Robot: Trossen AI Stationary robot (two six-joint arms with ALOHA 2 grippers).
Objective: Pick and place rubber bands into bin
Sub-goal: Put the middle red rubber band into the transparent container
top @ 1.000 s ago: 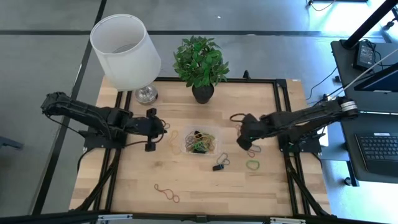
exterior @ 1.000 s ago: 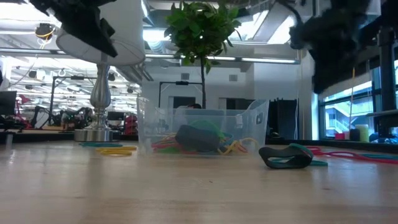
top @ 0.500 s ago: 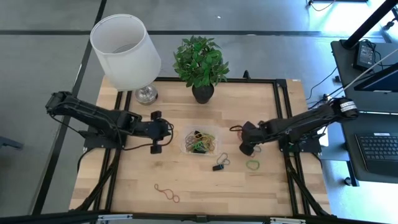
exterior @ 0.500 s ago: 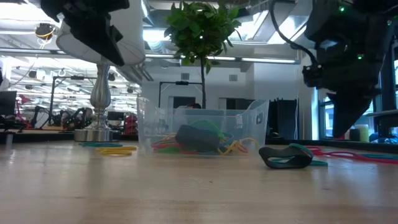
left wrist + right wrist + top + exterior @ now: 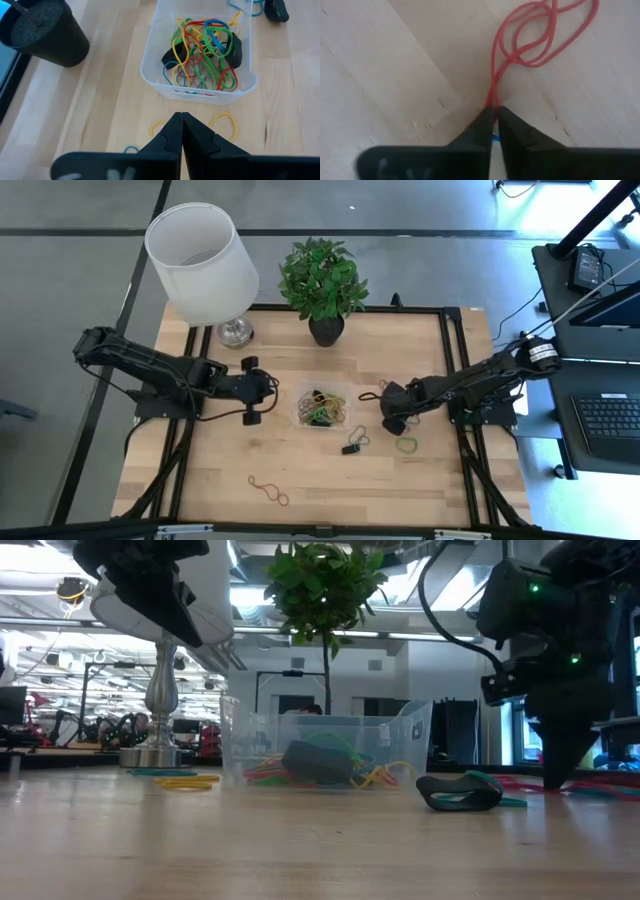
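The bin [image 5: 322, 407] is a clear tub mid-table, filled with tangled coloured rubber bands [image 5: 202, 55]. My left gripper [image 5: 181, 117] is shut and empty, hovering above the wood just left of the bin [image 5: 150, 70], over loose yellow bands [image 5: 223, 120]. My right gripper [image 5: 493, 114] is down at the table right of the bin, shut on a red rubber band [image 5: 530, 35] that lies in loops on the wood. In the low view the right gripper [image 5: 553, 780] points down with its tips at the tabletop. A green band [image 5: 406, 445] lies nearby. My right gripper pinches one strand of the red rubber band at the near end of its loops [image 5: 493, 97] between its two fingertips [image 5: 512, 125]. It comes from above, pointing down at the table. The rest of the band lies slack in curls on the wood.
A white-shaded lamp [image 5: 203, 265] and a potted plant [image 5: 322, 280] stand at the far edge. A dark band [image 5: 351, 445] and teal loops lie near the bin [image 5: 325, 750], and a red band [image 5: 268, 490] lies toward the near edge. Metal frame rails run along both table sides.
My right gripper has come down from above the table until its tips reach the wood at the red band, shifting slightly toward the near edge. My left gripper has moved right, closer to the bin, then held still.
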